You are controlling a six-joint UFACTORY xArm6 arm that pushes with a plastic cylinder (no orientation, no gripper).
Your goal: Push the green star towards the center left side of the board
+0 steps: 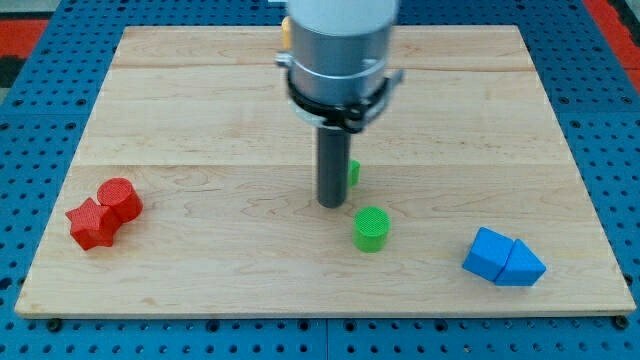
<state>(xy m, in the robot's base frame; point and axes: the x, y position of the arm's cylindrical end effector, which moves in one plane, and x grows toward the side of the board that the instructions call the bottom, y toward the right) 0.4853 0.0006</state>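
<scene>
The green star [353, 172] is mostly hidden behind my rod; only a small green edge shows on the rod's right side, near the board's middle. My tip [331, 204] rests on the board just left of and below that green edge, close to or touching it. A green cylinder [372, 228] stands just to the lower right of the tip, apart from it.
A red cylinder [120, 198] and a red star [93, 224] touch each other near the board's left edge, low down. A blue cube [488, 253] and a blue triangular block [521, 267] sit together at the lower right. A yellow block [285, 31] peeks out behind the arm at the top.
</scene>
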